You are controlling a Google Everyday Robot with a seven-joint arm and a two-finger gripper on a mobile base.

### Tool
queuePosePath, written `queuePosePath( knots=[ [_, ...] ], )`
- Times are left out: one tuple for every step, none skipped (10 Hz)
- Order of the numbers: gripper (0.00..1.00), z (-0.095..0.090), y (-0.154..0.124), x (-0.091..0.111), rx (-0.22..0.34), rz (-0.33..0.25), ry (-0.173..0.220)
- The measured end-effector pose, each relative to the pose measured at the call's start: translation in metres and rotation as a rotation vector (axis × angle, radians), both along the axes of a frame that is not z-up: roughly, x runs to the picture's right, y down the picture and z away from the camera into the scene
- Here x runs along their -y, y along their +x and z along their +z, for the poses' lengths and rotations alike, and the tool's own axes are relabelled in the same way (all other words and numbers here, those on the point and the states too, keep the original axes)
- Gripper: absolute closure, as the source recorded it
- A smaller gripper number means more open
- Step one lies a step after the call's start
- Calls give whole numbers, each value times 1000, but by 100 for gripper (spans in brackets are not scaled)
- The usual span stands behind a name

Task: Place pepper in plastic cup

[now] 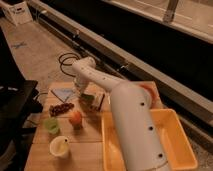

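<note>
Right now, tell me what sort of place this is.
Probably an indoor robot test area: bare floor, a loose cable on it, a wooden table. The gripper hangs low over the table's back part.

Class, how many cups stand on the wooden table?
2: the plastic cup at the left edge, the cream cup in front of it. The arm may hide more. The pincer is toward the table's back edge.
</note>
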State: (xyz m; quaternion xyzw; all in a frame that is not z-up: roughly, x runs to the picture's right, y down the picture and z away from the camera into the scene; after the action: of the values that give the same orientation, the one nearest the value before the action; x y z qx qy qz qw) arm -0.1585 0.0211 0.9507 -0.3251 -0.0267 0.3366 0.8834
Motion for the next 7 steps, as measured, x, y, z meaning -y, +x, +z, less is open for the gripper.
queuePosePath(
  knots=[
    [92,-20,1,13,29,9,30],
    [92,-45,7,30,70,19,64],
    [92,-63,11,40,104,27,84],
    [92,-86,13,51,170,31,101],
    [92,-110,13,60,272,21,110],
    [92,-138,14,61,398,-12,123],
    [92,-158,11,56,493,-44,134]
  ],
)
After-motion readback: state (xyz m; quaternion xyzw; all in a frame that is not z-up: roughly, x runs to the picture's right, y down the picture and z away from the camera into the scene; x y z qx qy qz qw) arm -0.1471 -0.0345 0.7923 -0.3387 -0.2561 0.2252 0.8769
